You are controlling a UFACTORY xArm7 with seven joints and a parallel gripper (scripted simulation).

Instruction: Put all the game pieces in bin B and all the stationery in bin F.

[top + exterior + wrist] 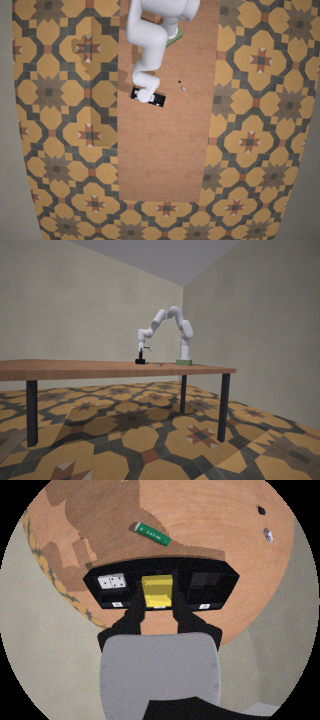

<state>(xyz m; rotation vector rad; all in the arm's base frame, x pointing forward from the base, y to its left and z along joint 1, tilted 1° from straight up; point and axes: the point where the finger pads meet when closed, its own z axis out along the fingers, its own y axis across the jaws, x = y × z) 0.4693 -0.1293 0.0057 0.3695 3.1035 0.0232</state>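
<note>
Wrist view: fingers clamped on a yellow block (158, 592) above the black bins' (212, 588) middle compartment.

wooden table (77, 370): long brown top, dark square legs (31, 412). floor (144, 446): patterned tiles in yellow, grey and rust, star motifs. walls (77, 304): plain pale cream, meeting at a corner behind the table; grey ceiling (168, 258) above. green block (184, 362): low, near the table's far end.
</note>
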